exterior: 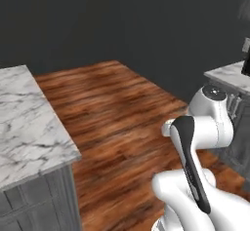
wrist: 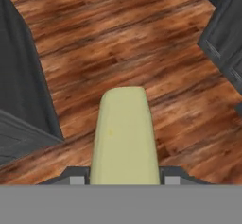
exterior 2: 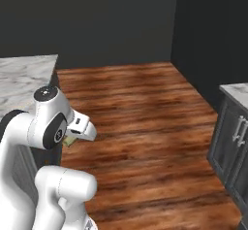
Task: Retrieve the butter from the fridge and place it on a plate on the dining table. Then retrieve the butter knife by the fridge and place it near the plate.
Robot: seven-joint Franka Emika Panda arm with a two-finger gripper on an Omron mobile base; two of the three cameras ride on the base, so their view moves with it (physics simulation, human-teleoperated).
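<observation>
Between the pincer [wrist: 124,179] tips, butter [wrist: 124,138] hides their inner faces.

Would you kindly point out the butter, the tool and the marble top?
butter [wrist: 124,138]: hand view, middle of its pale-yellow face.
tool [exterior 2: 77,137]: right base view, between its fingertips.
marble top [exterior: 24,123]: left base view, bare veined surface.

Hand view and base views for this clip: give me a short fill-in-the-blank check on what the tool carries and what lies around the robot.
1. The tool is shut on the pale-yellow ____.
2. Below the butter lies a floor made of ____.
3. In the left base view, the top of the counter at the left is veined ____.
4. The wall behind the floor is very ____.

Missing words: butter; wood; marble; dark
</observation>
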